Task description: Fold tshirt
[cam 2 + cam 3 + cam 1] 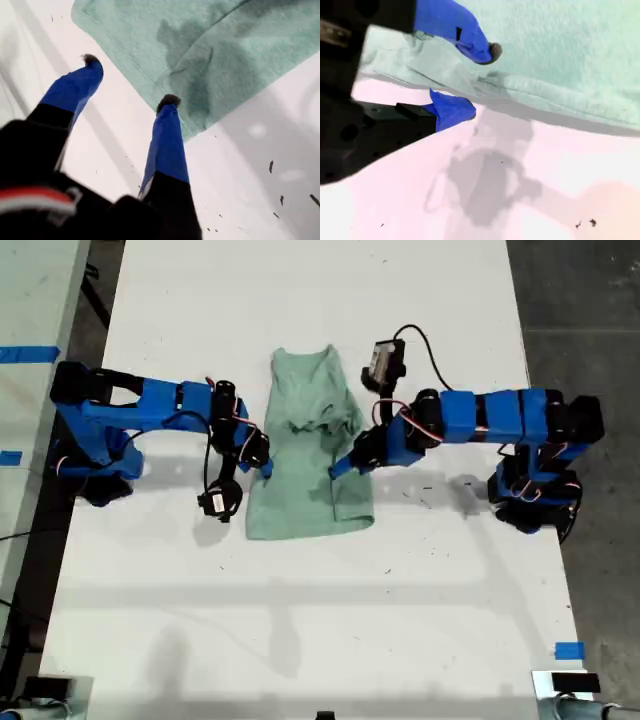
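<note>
- The tshirt lies flat on the white table, partly folded into a long narrow shape. In the exterior view one arm reaches in at each of its long sides.
- My first gripper is spread wide and holds nothing. One fingertip sits right at the cloth's edge and the other hangs over bare table, clear of the fabric.
- Closing from there would likely pinch air, or catch only a thin lip of the hem, which would slip out as soon as I lift.
- My second gripper is also parted. One finger is above the cloth, and the other is low beside the doubled edge, on the table side.
- Whether that lower finger is truly under the fabric I cannot tell. If it only butts against the edge, pushing forward will bunch the layers ahead of the jaws rather than sliding under them.
- If my second gripper takes only the top layer, lifting would peel open the fold already made.
- With one side gripped and the other missed, the lift would be lopsided. The shirt would drag and twist across the table (it is smooth, so soft cloth slides easily).
</note>
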